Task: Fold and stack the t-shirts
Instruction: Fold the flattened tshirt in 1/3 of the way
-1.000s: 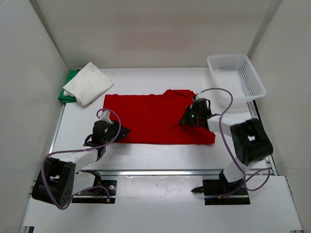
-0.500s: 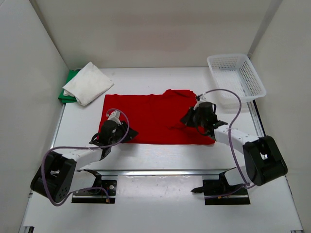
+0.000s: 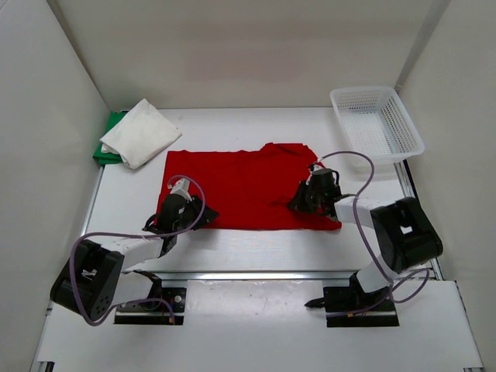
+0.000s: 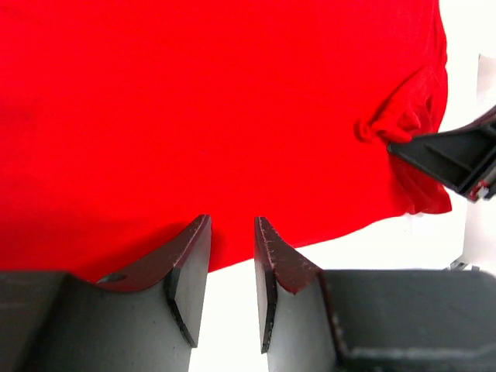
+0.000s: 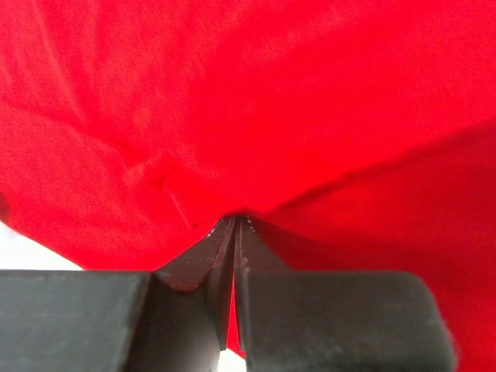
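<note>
The red t-shirt (image 3: 240, 186) lies spread flat in the middle of the table. My left gripper (image 3: 204, 214) is at its near left edge; in the left wrist view the gripper (image 4: 232, 232) stands narrowly open over the red cloth's (image 4: 217, 116) hem, with nothing between the jaws. My right gripper (image 3: 299, 204) is on the shirt's right part; in the right wrist view it (image 5: 235, 222) is shut on a pinched fold of red cloth (image 5: 271, 101). The white t-shirt (image 3: 141, 132) lies folded on the green t-shirt (image 3: 107, 147) at the far left.
A white mesh basket (image 3: 377, 124) stands at the far right corner. White walls close in the table on three sides. The right gripper's black finger (image 4: 453, 159) shows at the right of the left wrist view.
My left gripper has slid right onto the shirt's near left hem. My right gripper has moved slightly nearer, and its arm's elbow has swung.
</note>
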Tool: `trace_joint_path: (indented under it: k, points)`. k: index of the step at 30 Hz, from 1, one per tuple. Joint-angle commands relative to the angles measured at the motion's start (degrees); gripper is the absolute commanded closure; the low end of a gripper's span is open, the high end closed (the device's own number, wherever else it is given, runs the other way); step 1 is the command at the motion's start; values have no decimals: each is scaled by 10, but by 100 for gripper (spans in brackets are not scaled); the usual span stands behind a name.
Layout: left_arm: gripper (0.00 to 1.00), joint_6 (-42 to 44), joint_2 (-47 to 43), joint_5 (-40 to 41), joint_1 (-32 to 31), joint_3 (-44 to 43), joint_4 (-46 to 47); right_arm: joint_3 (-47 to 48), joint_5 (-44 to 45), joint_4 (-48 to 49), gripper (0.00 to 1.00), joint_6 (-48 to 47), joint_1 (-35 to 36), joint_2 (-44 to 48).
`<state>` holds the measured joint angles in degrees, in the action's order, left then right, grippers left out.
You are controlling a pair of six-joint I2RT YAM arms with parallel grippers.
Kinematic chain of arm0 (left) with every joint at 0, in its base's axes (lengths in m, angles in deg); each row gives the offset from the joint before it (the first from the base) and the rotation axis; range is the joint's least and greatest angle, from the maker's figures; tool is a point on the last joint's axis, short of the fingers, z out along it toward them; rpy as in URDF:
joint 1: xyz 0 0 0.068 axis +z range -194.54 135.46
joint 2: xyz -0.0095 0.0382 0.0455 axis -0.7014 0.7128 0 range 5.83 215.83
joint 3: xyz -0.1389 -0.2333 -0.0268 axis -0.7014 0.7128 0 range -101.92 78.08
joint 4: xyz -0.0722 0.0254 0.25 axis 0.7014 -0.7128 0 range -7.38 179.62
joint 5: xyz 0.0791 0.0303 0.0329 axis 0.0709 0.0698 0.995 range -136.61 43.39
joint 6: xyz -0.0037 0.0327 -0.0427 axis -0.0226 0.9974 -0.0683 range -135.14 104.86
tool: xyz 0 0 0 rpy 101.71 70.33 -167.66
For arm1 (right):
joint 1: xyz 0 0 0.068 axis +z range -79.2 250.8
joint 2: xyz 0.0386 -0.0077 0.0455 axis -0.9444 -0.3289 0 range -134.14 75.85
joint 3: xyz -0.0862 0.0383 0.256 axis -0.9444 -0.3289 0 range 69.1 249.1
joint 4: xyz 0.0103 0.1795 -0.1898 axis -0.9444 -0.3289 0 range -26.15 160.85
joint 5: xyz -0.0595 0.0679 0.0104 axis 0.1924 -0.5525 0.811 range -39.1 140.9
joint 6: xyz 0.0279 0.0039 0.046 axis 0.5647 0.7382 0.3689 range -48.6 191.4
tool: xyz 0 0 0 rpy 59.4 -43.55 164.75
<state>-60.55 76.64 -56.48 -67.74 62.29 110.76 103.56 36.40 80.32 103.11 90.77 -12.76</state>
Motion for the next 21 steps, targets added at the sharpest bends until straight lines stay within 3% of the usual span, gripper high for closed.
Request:
trace_joint_path:
  k: [1, 6, 9, 11, 17, 21]
  points:
    - [60, 0, -22, -8, 15, 8, 12, 67, 2, 17, 97, -8, 16, -39]
    - [60, 5, -35, -8, 28, 7, -2, 186, -11, 21, 100, -8, 17, -120]
    - [61, 11, -37, -3, 20, 1, -11, 293, -13, -38, 100, -22, 32, -156]
    - [61, 17, -37, -2, 18, 2, -15, 294, 23, -56, 100, -41, 49, -139]
    - [59, 42, 3, 20, -29, -33, -27, 45, 47, 19, 96, -8, 50, 25]
    - [59, 45, 63, 8, -33, -58, -43, -46, 68, 0, 97, -3, 37, 74]
